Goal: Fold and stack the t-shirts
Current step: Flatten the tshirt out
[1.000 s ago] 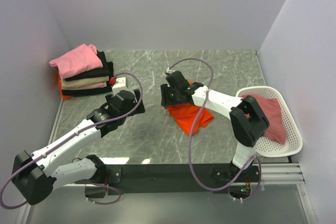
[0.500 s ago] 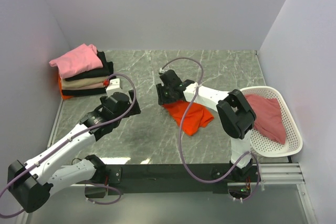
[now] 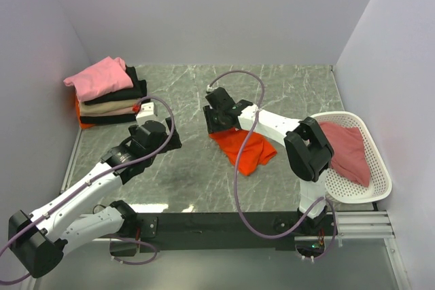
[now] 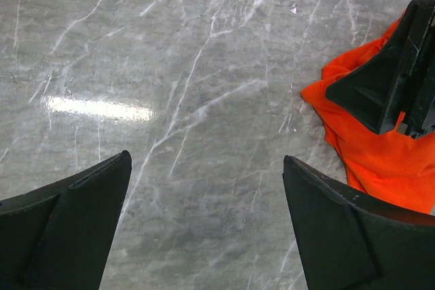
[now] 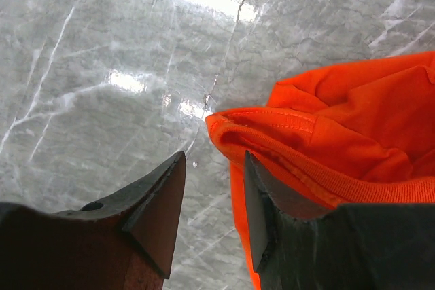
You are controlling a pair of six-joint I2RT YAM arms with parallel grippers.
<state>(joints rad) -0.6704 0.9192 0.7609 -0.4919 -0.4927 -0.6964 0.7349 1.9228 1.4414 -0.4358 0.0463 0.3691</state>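
presently: right gripper [image 5: 214, 161], fingers part-spread, nothing between, orange t-shirt [image 5: 353, 127] hem against one finger; left gripper [image 4: 207, 159], fingers spread wide above marble table [image 4: 170, 66].

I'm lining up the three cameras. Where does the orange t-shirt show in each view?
Top external: orange t-shirt at picture centre, just below the right gripper.
Left wrist: right edge, partly behind the right gripper.
Right wrist: right half, draped against one finger.
Shared landmark: the right gripper at the shirt's edge.
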